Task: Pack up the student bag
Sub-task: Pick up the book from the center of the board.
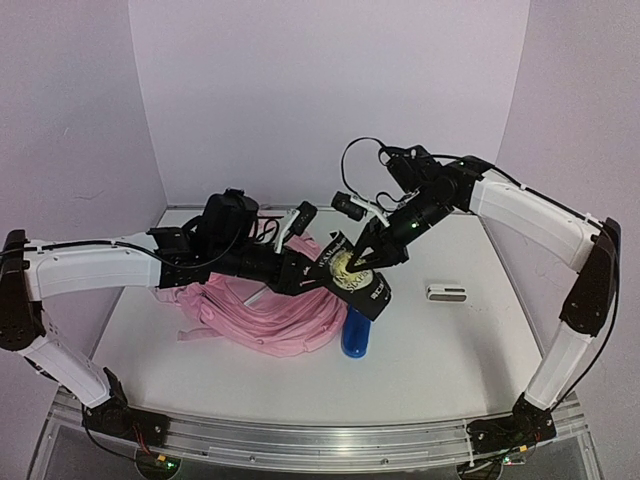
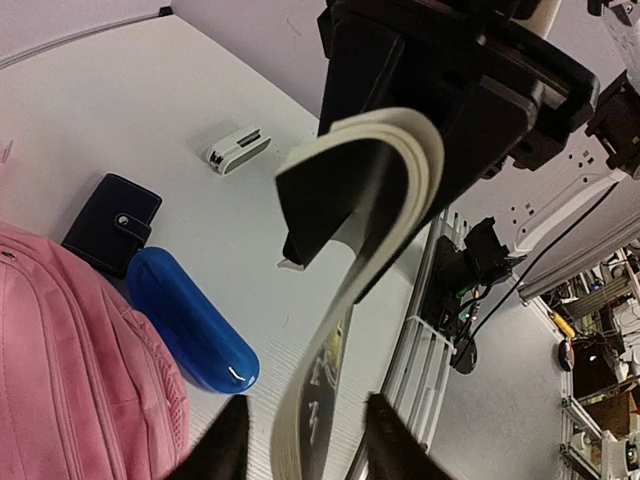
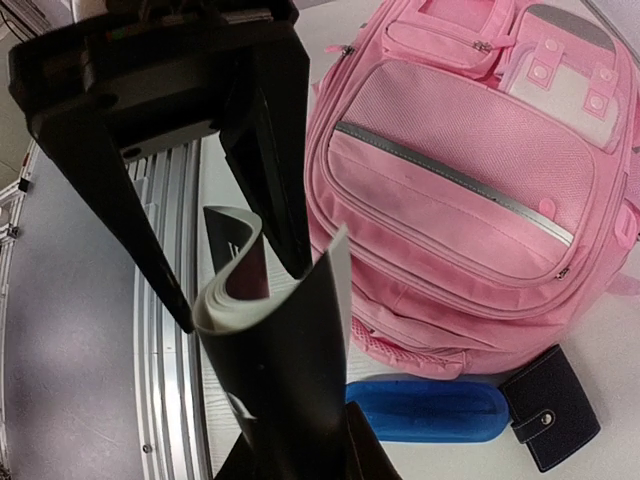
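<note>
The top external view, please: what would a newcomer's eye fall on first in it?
First the student bag, a big pink heap left of centre on the table. Next the black booklet, bent in mid-air just right of the bag, gripped by the right pincer with the left pincer straddling it. Below the booklet, a bright blue case lies beside the bag.

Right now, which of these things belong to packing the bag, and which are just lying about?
In the job:
- pink backpack
- booklet, clamped by the right gripper, with the left gripper around it

Just lying about, untouched:
- blue case
- dark wallet
- small white gadget
</note>
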Controlling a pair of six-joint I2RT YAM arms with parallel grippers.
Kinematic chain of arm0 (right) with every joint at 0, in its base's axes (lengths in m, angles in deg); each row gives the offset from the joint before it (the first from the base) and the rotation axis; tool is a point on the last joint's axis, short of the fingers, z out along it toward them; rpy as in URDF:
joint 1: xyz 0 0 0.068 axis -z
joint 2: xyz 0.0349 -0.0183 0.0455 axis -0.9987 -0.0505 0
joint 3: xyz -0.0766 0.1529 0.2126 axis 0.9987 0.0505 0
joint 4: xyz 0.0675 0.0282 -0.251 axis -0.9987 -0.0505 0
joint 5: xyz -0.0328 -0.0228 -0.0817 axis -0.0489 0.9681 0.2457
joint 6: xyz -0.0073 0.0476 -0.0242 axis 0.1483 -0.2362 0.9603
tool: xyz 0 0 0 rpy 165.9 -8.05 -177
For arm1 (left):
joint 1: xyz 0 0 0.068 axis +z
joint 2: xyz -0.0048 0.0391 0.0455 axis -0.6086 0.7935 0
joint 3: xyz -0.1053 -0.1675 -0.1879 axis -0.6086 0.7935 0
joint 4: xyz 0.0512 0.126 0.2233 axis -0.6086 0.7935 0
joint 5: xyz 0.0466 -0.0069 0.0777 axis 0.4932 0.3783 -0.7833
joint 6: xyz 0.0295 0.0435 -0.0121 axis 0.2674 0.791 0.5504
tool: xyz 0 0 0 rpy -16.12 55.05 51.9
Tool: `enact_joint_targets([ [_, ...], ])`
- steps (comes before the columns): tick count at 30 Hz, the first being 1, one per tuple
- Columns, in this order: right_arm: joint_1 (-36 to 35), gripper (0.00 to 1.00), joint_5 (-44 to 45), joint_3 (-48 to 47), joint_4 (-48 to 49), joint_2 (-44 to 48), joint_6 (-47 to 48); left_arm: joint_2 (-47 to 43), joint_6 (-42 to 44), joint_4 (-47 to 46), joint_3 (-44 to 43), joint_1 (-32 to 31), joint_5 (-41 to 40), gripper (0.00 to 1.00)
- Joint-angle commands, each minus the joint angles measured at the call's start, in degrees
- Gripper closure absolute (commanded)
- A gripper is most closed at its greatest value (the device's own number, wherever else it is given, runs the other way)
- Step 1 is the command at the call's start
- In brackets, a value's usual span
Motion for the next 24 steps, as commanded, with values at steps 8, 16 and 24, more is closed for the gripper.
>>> enact_joint_targets([
  [8, 5.97, 0.14, -8.84, 1.93, 7.93, 3.76, -14.95, -9.15, -2.51, -11.39, 8.39, -0.08, -2.14, 1.00],
  [16, 8.49, 0.02, -11.33, 4.91, 9.20, 8.02, -15.73, -13.69, -0.85, -10.53, 10.58, 0.28, 1.06, 1.00],
  [24, 8.41, 0.02, -10.15, 4.60, 6.13, 11.91, -7.53, -8.04, 7.65, 9.22, -0.98, 0.16, 8.61, 1.00],
])
